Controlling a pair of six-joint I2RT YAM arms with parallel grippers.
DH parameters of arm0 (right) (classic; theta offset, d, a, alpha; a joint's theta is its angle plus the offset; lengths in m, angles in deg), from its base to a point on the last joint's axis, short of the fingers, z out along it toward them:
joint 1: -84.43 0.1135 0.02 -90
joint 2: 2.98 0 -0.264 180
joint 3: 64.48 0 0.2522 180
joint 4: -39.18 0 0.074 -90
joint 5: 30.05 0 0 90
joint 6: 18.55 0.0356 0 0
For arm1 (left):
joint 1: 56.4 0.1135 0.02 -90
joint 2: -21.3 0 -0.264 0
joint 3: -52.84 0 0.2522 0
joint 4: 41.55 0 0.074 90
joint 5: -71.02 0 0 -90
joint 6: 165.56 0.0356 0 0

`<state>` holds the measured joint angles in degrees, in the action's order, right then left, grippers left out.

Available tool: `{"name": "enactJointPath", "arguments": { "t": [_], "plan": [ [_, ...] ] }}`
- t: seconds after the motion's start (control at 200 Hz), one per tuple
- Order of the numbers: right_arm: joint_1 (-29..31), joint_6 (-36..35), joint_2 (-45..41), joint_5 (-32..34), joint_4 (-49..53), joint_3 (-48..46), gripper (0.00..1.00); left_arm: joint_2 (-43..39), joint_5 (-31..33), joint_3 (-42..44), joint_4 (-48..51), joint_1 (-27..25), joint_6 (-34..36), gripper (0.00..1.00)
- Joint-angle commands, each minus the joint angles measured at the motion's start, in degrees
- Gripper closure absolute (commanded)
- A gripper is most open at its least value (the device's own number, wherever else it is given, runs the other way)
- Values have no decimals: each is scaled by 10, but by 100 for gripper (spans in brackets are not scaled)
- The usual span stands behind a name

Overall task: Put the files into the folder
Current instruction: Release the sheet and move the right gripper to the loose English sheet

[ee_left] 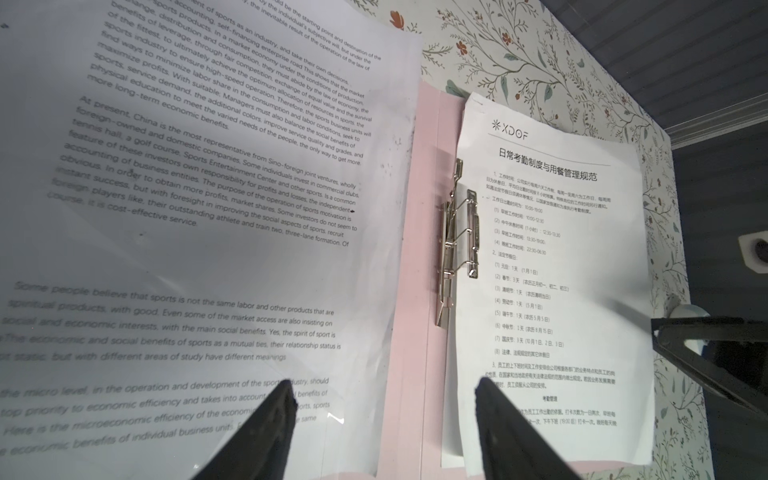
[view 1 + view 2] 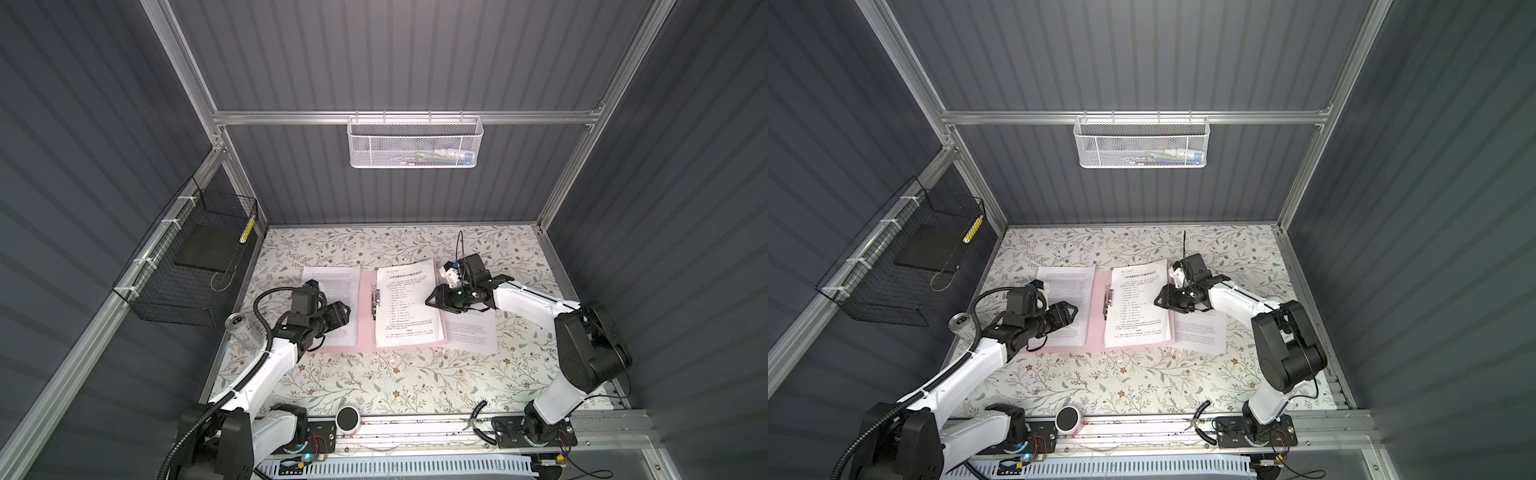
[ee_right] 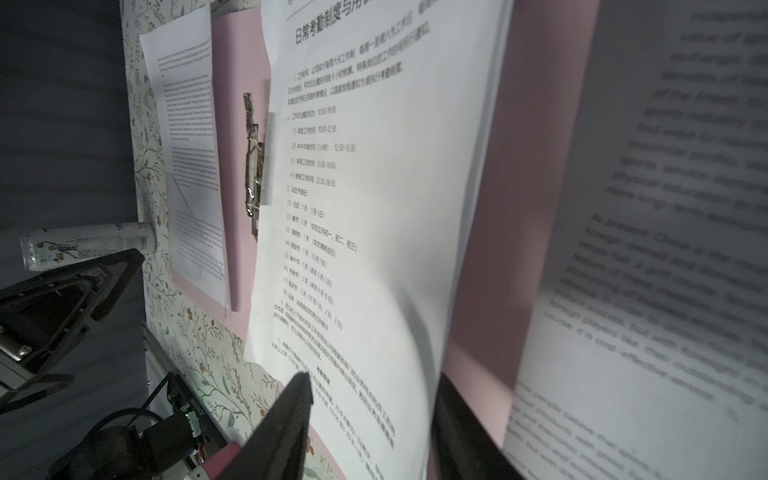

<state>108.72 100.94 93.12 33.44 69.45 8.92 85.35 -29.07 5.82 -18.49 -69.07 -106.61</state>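
Observation:
The pink folder [image 2: 365,320] lies open on the table, its metal clip [image 1: 457,241] along the spine. One of the files [image 2: 332,278] rests on the left cover. A file with a Chinese heading [image 2: 405,307] tops a stack on the right cover. Another file [image 2: 473,332] lies on the table just right of the folder. My left gripper [image 1: 384,384] hovers open over the left file and the spine. My right gripper [image 3: 374,378] is open at the headed file's right edge, which curls up between the jaws.
A drink can [image 2: 243,330] stands left of the folder, by my left arm. On the left wall hangs a black wire basket [image 2: 166,286] holding a dark slab [image 2: 205,249]. A white mesh basket [image 2: 413,141] hangs on the back rail. A round black device [image 2: 348,419] and pliers [image 2: 478,415] lie at the front edge.

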Motion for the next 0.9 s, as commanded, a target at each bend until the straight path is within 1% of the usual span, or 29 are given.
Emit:
{"name": "enactJointPath", "arguments": {
  "t": [0.0, 0.04, 0.05, 0.07, 0.12, 0.34, 0.455, 0.525, 0.59, 0.645, 0.701, 0.796, 0.896],
  "plan": [
    [-7, -9, 2, 54, 49, 17, 45, -1, -2, -4, -1, -2, 4, 30],
    [-15, -8, -5, 66, 55, 16, 44, -4, -2, -4, -2, -2, 5, 29],
    [-17, -8, -7, 84, 55, 15, 43, -4, -2, -5, -2, -2, 5, 28],
    [-23, -7, -13, 96, 55, 12, 43, -5, -2, -5, -2, -2, 6, 28],
    [-42, -5, -30, 113, 71, 2, 41, -7, -2, -7, -1, -2, 8, 27],
    [-173, 4, -121, 148, 61, -87, 40, 5, -10, -15, -7, -3, 15, 27],
    [-233, -4, -128, 161, 61, -109, 41, 17, -16, -14, -25, -3, 13, 27],
    [-258, -4, -124, 153, 60, -123, 41, 30, -23, -14, -37, -3, 11, 27],
    [-274, 0, -117, 144, 38, -136, 42, 42, -29, -17, -45, -3, 10, 27],
    [-282, 8, -112, 151, 40, -143, 42, 53, -35, -20, -50, -3, 10, 27],
    [-288, 16, -113, 139, 44, -156, 43, 61, -42, -25, -50, -3, 11, 28],
    [-289, 34, -154, 123, 42, -194, 43, 63, -42, -33, -41, -3, 18, 28],
    [-289, 39, -209, 136, 90, -211, 43, 64, -40, -36, -40, -3, 23, 27]
  ]
}}
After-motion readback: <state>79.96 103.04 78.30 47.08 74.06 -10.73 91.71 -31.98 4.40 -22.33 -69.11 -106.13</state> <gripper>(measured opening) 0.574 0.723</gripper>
